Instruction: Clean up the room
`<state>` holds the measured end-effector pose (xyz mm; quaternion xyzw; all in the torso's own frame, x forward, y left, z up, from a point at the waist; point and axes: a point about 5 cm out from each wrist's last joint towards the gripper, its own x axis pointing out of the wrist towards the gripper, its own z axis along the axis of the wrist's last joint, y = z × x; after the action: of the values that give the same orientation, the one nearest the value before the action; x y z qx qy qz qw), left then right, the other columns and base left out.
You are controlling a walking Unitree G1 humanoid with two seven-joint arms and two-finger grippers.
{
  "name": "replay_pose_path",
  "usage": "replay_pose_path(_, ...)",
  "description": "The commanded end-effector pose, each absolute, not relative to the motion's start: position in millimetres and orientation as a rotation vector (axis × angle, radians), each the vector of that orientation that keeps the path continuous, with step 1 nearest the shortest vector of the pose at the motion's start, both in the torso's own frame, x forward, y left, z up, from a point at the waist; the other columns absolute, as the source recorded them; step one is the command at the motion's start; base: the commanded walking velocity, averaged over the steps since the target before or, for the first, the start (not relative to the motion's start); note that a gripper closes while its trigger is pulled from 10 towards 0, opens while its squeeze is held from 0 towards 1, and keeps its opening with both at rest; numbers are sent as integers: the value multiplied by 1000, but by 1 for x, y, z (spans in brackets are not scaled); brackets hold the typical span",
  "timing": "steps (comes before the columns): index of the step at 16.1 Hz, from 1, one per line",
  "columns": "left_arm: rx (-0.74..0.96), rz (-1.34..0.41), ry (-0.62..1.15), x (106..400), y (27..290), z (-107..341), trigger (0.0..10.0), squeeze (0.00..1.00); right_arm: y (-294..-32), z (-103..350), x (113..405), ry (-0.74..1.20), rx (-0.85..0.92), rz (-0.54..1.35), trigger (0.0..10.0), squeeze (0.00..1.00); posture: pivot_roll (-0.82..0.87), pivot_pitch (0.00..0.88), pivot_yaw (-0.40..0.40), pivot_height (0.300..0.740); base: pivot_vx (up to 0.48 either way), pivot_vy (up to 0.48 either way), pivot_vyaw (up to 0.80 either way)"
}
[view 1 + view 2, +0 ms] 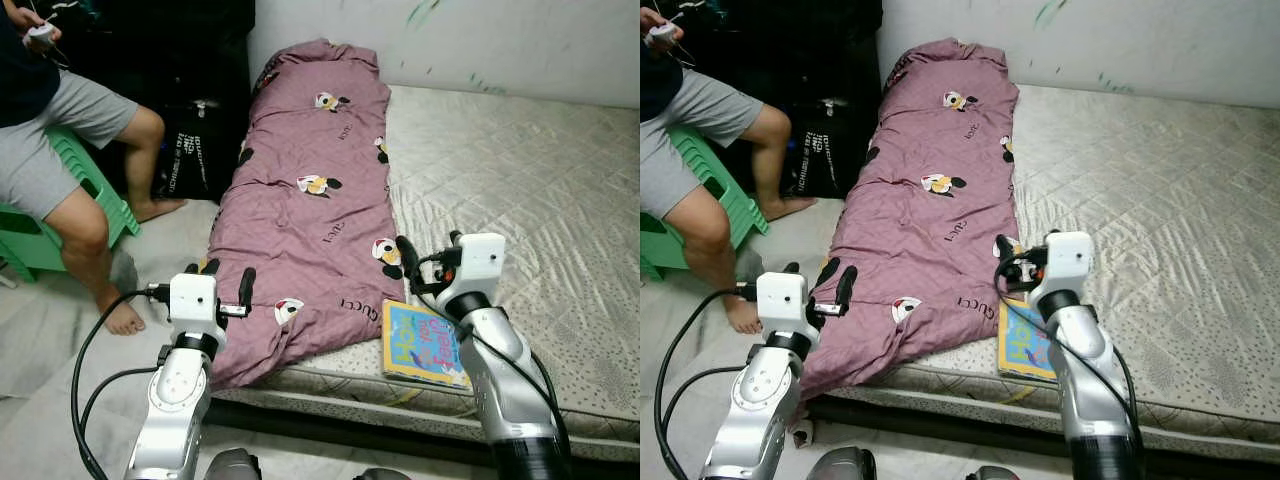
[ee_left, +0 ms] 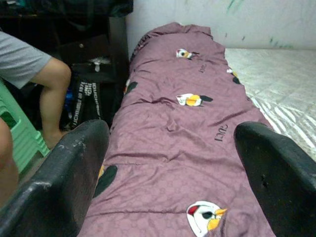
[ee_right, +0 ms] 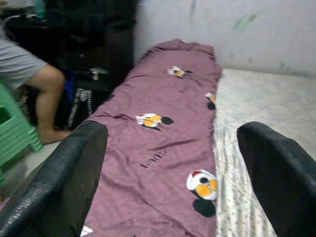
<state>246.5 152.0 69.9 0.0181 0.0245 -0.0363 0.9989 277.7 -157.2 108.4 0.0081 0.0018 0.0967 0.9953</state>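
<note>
hovering over the near edge of the mattress [image 1: 540,170], both grippers are spread wide and carry nothing. the left gripper [image 1: 228,285] hangs just above the near end of the purple quilt [image 1: 310,190], which runs lengthwise away from it toward the far wall; the left wrist view looks straight up that quilt between its two parted fingers [image 2: 74,168]. the right gripper [image 1: 428,258] sits over the quilt's inner edge, with a children's picture book [image 1: 420,345] lying flat on the mattress just below and beside its forearm, close to the mattress's front edge.

judging by how things lie, the tidying looks barely under way. the quilt is a long, rumpled roll, one near corner drooping over the mattress's side, and not folded. the book is not yet picked up. a dark bag [image 1: 185,150] stands on the floor beyond the left gripper, against dark furniture, and a person [image 1: 60,150] sits on a green plastic stool [image 1: 95,190] farther out on that side, holding a small device.

with both grippers poised at the quilt's near end, the likely next step is taking hold of it for folding, or lifting the book; which one i cannot tell.
</note>
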Motion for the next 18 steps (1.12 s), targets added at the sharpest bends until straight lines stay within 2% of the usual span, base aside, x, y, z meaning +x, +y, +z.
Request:
replay_pose_path(1, 32, -78, 23, 246, 150, 76, 10000, 0, -151, 110, 275, -14, -2, 229, 10000, 0, 4, 0, -34, 740, 0, 0, 0)
replay_pose_path(3, 46, -71, -9, 249, 151, 80, 10000, 0, -149, 101, 272, 0, 59, 161, 10000, 0, 23, 0, -48, 740, 0, 0, 0)
replay_pose_path(4, 40, -30, 2, 247, 160, 78, 10000, 0, -148, 104, 270, -36, 13, 139, 10000, 0, 19, 0, -50, 740, 0, 0, 0)
replay_pose_path(6, 38, -37, 6, 244, 161, 78, 10000, 0, -157, 99, 267, -7, 57, 54, 10000, 0, 13, 0, -50, 740, 0, 0, -619)
replay_pose_path(9, 37, -55, 9, 242, 157, 77, 10000, 0, -166, 99, 265, -16, 37, 42, 10000, 0, -1, 4, -41, 740, 0, 0, -146)
replay_pose_path(18, 26, -66, 2, 247, 153, 79, 10000, 0, -171, 100, 266, -24, 20, 13, 10000, 0, -10, 1, -37, 740, 0, -298, 0)
